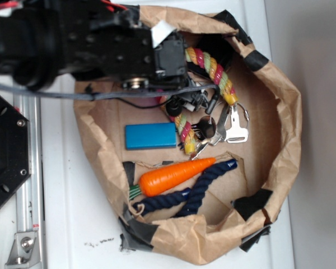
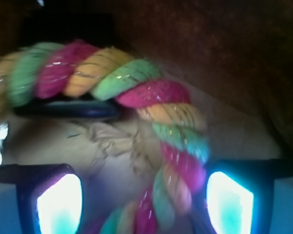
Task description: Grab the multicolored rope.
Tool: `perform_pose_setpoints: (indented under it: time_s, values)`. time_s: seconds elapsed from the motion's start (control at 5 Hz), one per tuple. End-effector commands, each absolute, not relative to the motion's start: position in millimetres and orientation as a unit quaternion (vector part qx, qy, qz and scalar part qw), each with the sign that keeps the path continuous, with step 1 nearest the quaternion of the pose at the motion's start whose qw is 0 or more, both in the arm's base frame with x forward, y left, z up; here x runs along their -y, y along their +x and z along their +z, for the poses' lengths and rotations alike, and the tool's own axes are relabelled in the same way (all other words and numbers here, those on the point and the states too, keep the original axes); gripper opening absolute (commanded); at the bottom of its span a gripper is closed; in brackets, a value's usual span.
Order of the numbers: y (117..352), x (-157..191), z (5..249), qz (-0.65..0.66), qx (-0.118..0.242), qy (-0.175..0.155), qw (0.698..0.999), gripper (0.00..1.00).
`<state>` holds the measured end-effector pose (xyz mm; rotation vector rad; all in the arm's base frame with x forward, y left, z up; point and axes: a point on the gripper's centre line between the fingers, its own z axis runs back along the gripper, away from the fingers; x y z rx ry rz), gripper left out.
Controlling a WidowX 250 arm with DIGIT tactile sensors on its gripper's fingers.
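The multicolored rope (image 1: 217, 72) of red, yellow and light-green strands lies bent in an arch at the back of the brown paper bin. Its other end (image 1: 185, 133) rests beside the blue block. My gripper (image 1: 190, 103) hangs low over the middle of the arch. In the wrist view the rope (image 2: 136, 83) curves across the top and runs down between my fingers, closer to the right pad (image 2: 229, 204) than the left pad (image 2: 58, 202). The gripper (image 2: 144, 202) is open, and the pads stand wide apart around the rope.
A blue block (image 1: 150, 135), an orange carrot (image 1: 176, 175), a dark navy rope (image 1: 204, 188) and metal clips (image 1: 235, 126) lie in the bin. Crumpled paper walls (image 1: 285, 129) ring the bin. A metal rail (image 1: 31, 185) runs at the left.
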<state>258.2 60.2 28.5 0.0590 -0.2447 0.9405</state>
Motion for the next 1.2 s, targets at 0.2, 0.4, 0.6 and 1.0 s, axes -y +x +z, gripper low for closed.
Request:
perform_pose_setpoints:
  time_s: [0.2,0.4,0.6,1.0]
  values:
    - [249,-66,6,0.462,0.075,0.055,0.882,0.43]
    - [243,-63,3,0.459,0.062,0.050,0.885,0.00]
    - [239,-60,3,0.457,0.056,0.052,0.886,0.00]
    - [268,-28,65,0.311,0.143,-0.015,0.939,0.00]
